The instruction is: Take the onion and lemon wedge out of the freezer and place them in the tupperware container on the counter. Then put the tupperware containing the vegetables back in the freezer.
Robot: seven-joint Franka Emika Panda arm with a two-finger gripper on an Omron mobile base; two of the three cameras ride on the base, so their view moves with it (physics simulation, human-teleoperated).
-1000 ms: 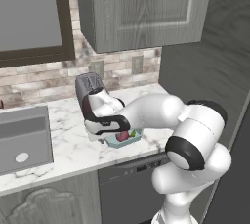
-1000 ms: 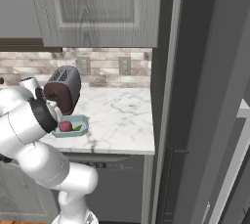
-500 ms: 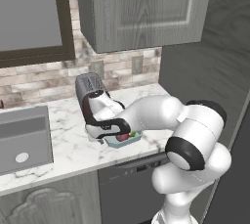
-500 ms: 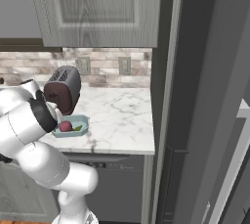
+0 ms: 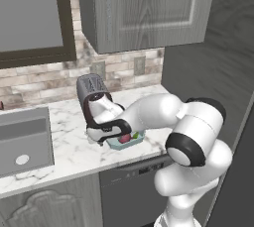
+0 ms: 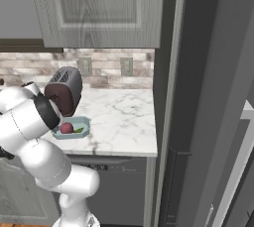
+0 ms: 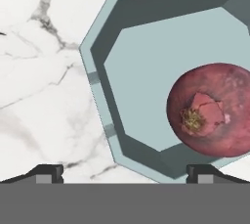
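The pale teal tupperware container (image 7: 97, 66) sits on the white marble counter (image 6: 124, 117) in front of the toaster. Inside it lies the dark red onion (image 7: 210, 115), and beside that, in the right base view, the small yellow-green lemon wedge (image 6: 79, 130). My gripper (image 7: 124, 173) hangs open just above the container's near wall, one fingertip out over the marble and the other over the rim by the onion, holding nothing. In the left base view the hand (image 5: 106, 132) covers the container's left part (image 5: 130, 141). The dark grey freezer (image 6: 208, 72) stands at the counter's right end.
A dark red toaster (image 6: 64, 92) stands right behind the container. A sink (image 5: 22, 141) is set into the counter to the left. Grey wall cabinets (image 5: 149, 8) hang overhead. Bare marble stretches between the container and the freezer.
The hand has come down and slightly forward over the container. The onion, lemon wedge and container have not moved. The jaws have stayed wide.
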